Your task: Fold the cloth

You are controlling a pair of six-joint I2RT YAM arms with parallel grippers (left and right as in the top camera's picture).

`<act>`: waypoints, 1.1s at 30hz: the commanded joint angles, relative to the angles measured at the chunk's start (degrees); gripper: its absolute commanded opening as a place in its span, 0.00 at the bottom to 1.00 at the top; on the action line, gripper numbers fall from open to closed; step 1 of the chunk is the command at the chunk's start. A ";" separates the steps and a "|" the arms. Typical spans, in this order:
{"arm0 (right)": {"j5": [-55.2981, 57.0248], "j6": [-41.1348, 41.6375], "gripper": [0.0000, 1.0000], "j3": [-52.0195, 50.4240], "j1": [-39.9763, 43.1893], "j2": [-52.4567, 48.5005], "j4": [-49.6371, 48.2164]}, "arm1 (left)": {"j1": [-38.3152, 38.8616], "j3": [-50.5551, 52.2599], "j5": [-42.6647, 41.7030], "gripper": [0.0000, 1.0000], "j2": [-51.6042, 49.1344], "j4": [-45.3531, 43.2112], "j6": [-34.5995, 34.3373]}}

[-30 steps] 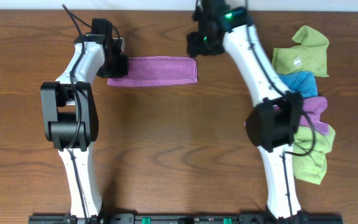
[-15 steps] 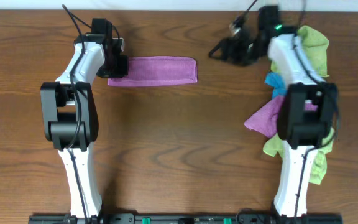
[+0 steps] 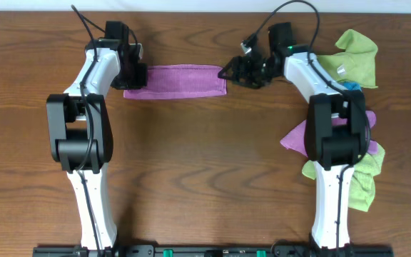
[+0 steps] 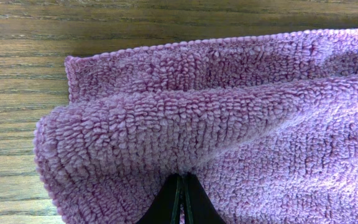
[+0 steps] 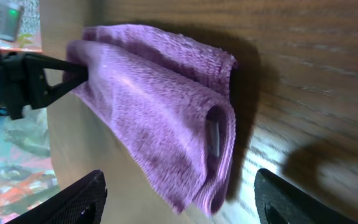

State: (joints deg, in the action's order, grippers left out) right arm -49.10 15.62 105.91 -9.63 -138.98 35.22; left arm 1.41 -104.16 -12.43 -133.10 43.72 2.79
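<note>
The left fingers (image 4: pixel 174 200) are pressed together on the near edge of the purple-magenta microfibre cloth (image 3: pixel 177 80), pinching a raised fold of its pile. From above, this grip sits at the strip's left end.

The right fingers (image 5: pixel 82 200) stand well apart and hold nothing. In the right wrist view the cloth's right end lies ahead between them. Its layers are doubled over, with a pale sliver in the fold that may be a tag.

The cloth lies on the brown wooden worktop (image 3: pixel 205 164) as a long narrow band between the two arms, so it looks already folded lengthwise. To my eye, the step in hand is taking hold of the right end for an end-to-end fold.

That calls for the right fingers to advance until every layer is between them and then close. They would then lift the end and carry it over towards the pinned left end, keeping the edges aligned.

A heap of lime-green, blue and purple cloths (image 3: pixel 348 61) lies well apart at the right, beside the right arm.
</note>
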 commanded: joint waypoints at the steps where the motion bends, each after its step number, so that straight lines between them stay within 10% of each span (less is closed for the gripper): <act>1: -0.35 3.26 0.75 -0.48 -1.57 -1.79 -1.46 | -0.24 0.22 1.86 0.06 -1.07 1.25 -0.66; 9: 1.29 7.34 0.60 -0.48 -3.23 -3.21 -5.07 | -0.24 0.22 1.84 0.06 -1.07 1.25 -0.66; 15: 1.29 9.49 0.02 0.35 -2.84 -3.21 -6.32 | -0.33 -0.59 -0.70 0.06 -0.76 1.68 -0.66; 23: 4.70 7.15 0.01 9.62 0.42 -2.54 6.58 | -1.09 -11.45 -4.55 0.06 8.35 8.46 -0.63; 33: 52.06 5.40 0.01 35.74 1.01 -1.68 47.74 | -5.11 -13.66 -4.55 0.06 23.67 16.35 -0.66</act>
State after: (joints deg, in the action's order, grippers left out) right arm -13.02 20.36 137.78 -6.50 -141.14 81.52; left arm -2.39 -117.91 -16.58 -109.25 58.87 2.79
